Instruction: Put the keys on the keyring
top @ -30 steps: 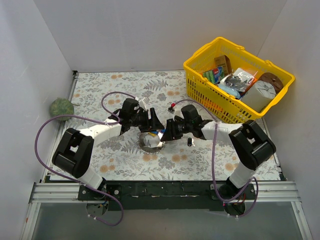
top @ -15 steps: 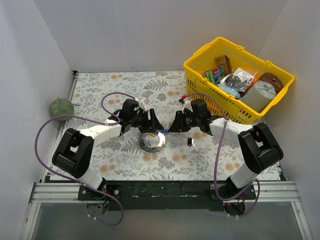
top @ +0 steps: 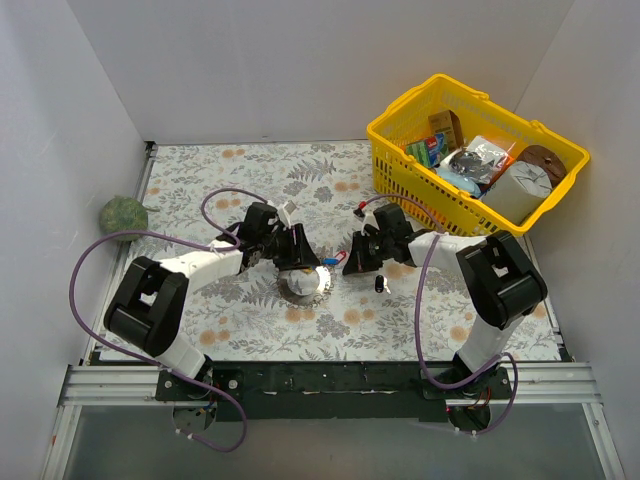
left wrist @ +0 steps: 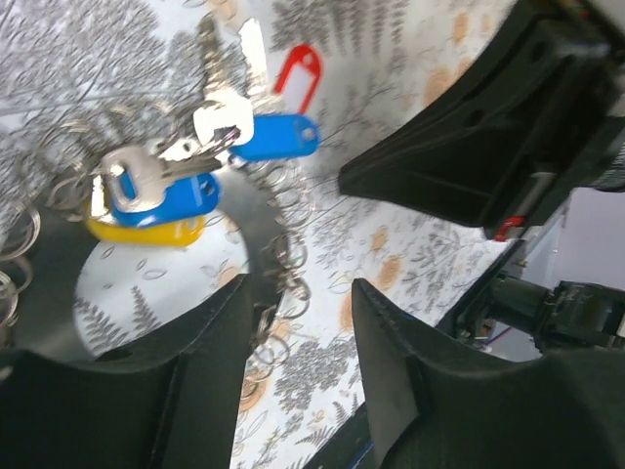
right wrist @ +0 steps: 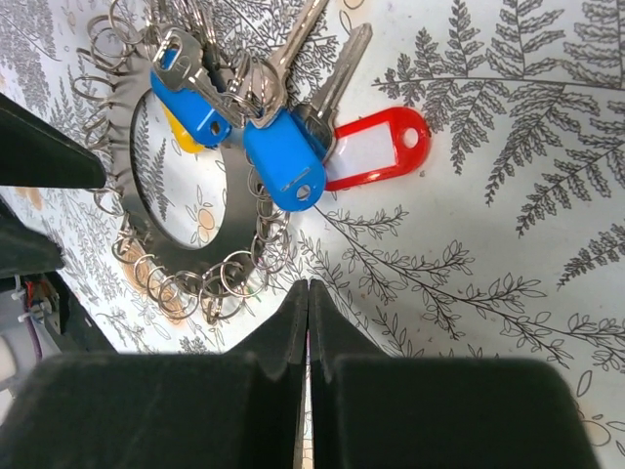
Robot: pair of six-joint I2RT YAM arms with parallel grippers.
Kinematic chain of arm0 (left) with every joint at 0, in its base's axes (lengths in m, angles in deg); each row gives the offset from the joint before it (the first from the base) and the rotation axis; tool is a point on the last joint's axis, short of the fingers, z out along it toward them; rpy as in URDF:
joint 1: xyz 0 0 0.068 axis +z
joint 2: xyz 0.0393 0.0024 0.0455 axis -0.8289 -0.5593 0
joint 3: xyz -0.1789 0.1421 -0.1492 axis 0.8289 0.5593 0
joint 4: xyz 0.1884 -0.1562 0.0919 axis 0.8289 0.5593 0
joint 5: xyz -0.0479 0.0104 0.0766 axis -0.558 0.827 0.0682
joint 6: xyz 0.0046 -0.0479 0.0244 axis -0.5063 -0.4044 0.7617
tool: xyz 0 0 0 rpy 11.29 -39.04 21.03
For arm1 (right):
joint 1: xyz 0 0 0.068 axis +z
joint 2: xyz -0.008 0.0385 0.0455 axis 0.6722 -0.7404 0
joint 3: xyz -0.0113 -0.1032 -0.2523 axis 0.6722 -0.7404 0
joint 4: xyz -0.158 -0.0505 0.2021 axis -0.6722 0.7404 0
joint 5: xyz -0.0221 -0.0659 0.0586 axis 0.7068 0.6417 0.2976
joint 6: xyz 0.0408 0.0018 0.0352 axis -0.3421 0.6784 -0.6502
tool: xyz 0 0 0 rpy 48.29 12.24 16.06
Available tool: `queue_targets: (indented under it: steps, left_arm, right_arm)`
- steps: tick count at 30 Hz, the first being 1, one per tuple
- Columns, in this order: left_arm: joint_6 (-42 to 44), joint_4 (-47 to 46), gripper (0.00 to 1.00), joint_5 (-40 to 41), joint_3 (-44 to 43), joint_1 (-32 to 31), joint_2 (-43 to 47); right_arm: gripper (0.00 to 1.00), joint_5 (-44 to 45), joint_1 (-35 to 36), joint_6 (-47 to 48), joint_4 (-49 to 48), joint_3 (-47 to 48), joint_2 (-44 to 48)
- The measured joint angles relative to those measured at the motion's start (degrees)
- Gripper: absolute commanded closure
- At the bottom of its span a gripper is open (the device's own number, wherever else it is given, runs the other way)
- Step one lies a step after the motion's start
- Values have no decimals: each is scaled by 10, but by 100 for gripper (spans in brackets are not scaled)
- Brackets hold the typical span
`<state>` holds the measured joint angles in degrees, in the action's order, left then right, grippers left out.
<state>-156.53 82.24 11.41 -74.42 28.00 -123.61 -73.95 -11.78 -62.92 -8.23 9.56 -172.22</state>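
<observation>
keyring (right wrist: 161, 252) flat on counter (right wrist: 508, 205), keys (right wrist: 283, 161) bunched at its far edge; rim below half-open left jaws, unclamped; right jaws shut, empty, just short of the rim.

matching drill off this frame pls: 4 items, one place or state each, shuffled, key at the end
Items:
1. red tag
2. yellow basket
3. green ball
4. right gripper

Places or states:
A. fingers shut
B. far right corner
C. by the left wall
D. lying flat just outside the keyring

Pairs: 1-D, 2-B, 3-C, 4-A
</observation>
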Motion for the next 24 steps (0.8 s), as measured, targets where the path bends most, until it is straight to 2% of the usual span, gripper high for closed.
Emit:
queue_targets:
  steps: [2, 4, 10, 17, 24]
  left_arm:
    - [2, 18, 72, 14, 5, 0, 0]
    - [2, 39, 77, 30, 14, 0, 0]
    - [0, 114, 99, 112, 21, 0, -28]
    - [-2, 195, 100, 193, -73, -5, -90]
    - [12, 229, 100, 268, -160, -9, -148]
  right_arm:
    - [99, 2, 1, 3, 3, 1, -3]
    - [99, 3, 2, 5, 10, 1, -4]
    - [99, 11, 3, 13, 18, 2, -4]
    - [99, 18, 4, 21, 31, 11, -4]
    - [99, 21, 4, 31, 32, 12, -4]
